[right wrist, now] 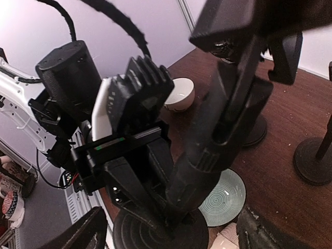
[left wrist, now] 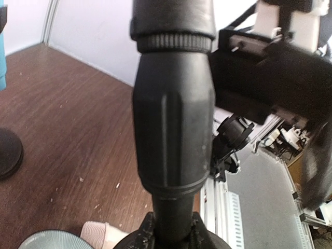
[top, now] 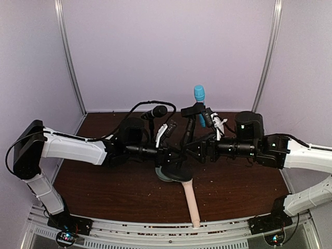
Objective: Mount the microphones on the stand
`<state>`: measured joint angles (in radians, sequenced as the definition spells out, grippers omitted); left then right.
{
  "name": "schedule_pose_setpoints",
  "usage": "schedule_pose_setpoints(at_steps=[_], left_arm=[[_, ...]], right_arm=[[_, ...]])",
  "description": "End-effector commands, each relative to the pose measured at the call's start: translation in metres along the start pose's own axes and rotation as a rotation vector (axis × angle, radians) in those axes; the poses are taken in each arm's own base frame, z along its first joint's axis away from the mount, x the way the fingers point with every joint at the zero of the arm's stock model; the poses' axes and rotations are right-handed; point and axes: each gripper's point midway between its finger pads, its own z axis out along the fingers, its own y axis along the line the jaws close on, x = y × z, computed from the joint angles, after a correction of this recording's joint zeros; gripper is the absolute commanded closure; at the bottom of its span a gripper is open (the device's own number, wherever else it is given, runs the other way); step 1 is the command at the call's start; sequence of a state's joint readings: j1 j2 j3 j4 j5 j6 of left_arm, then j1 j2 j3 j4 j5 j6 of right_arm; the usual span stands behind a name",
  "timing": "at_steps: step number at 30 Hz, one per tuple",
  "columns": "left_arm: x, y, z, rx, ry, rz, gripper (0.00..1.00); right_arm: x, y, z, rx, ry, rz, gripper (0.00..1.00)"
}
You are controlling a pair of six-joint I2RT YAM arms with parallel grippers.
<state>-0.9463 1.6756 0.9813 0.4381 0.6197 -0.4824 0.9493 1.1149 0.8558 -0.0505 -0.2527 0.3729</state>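
My left gripper point(top: 166, 154) is shut on the lower pole of a black stand point(top: 185, 136), its fingers point(left wrist: 136, 234) clamping the pole point(left wrist: 174, 129) from both sides. The stand's round base point(right wrist: 161, 231) is up in the air above the table. My right gripper point(top: 197, 149) stands wide open around the same stand, with one fingertip point(right wrist: 78, 233) far left and touching nothing. The light blue microphone point(top: 199, 96) stands upright in a clip behind. The black microphone point(top: 155, 111) sits on another stand at the back. The pale pink-beige microphone point(top: 191, 203) lies on the table at the front.
A teal plate point(right wrist: 228, 197) lies beside the held stand's base, and a white bowl point(right wrist: 179, 93) sits further back. Two more round stand bases point(right wrist: 311, 161) stand on the brown table point(top: 104, 187). White walls close in the back and sides.
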Motion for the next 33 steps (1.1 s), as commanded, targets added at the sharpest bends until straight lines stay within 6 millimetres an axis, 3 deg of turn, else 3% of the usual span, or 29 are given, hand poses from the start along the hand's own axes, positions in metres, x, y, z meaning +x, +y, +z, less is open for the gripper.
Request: schedule_pose_setpoints(at_steps=[1, 8, 13, 18, 26, 28, 33], left_arm=[[-0.046, -0.036, -0.008, 0.137, -0.183, 0.108, 1.0], [-0.039, -0.029, -0.007, 0.119, -0.189, 0.078, 1.0], [-0.037, -0.023, -0.003, 0.08, -0.176, 0.051, 1.0], [-0.031, -0.004, -0.001, -0.019, -0.158, -0.016, 1.0], [-0.029, 0.007, -0.001, -0.085, -0.137, -0.024, 1.0], [-0.029, 0.005, -0.005, -0.091, -0.142, -0.007, 1.0], [-0.025, -0.005, -0.016, -0.066, -0.162, 0.041, 1.0]], right_arm=[[-0.027, 0.004, 0.01, 0.008, -0.059, -0.044, 0.12], [-0.037, 0.018, 0.024, -0.076, -0.105, -0.061, 0.13], [-0.038, 0.033, 0.022, -0.157, -0.112, -0.086, 0.14], [-0.026, 0.037, 0.008, -0.157, -0.098, -0.096, 0.15], [-0.003, 0.06, -0.04, -0.261, -0.128, -0.082, 0.16], [0.001, 0.055, -0.045, -0.24, -0.133, -0.09, 0.16], [0.005, 0.02, -0.042, -0.067, -0.144, -0.106, 0.13]])
